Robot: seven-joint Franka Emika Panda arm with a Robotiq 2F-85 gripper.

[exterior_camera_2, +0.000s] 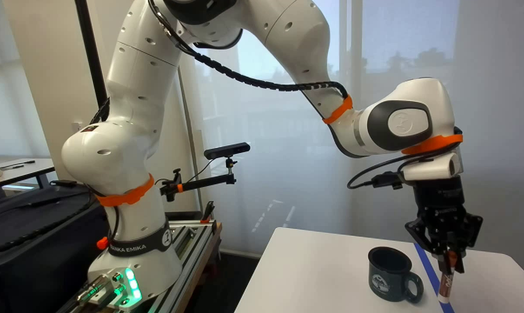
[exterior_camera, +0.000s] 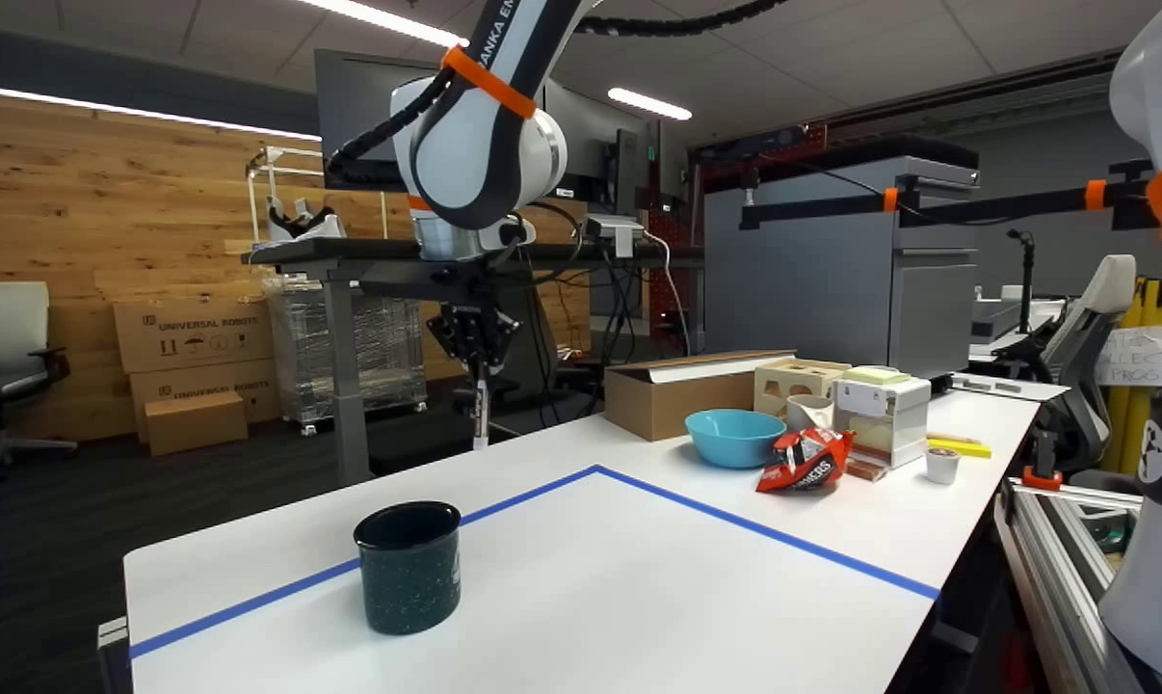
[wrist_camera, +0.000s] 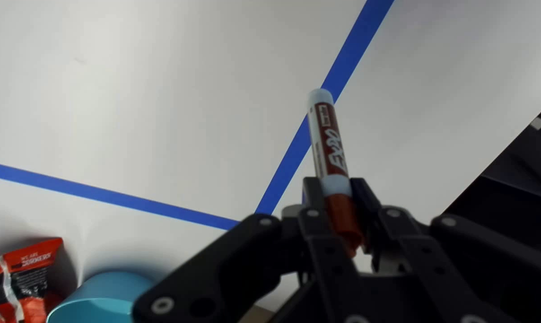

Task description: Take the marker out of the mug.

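Gripper [wrist_camera: 337, 188] is clamped on the red end of the marker [wrist_camera: 329, 139], holding it in the air over the white table [exterior_camera: 687, 598], clear of the mug [exterior_camera: 410, 583]. EXPO on it only reads cleanly in the wrist view. Mug's upright, near left in an exterior view, just beside the blue tape [exterior_camera: 754, 526]; its handle [exterior_camera_2: 420, 287] shows in an exterior view only. Light blue bowl [exterior_camera: 735, 443] and red snack bag [exterior_camera: 807, 461] sit toward the table's far right, both partly caught by the wrist view too. Room-wise: wood wall [exterior_camera: 90, 222] and cardboard boxes [exterior_camera: 200, 333] far left, pale window shades [exterior_camera_2: 279, 174] as the backdrop in an exterior view.
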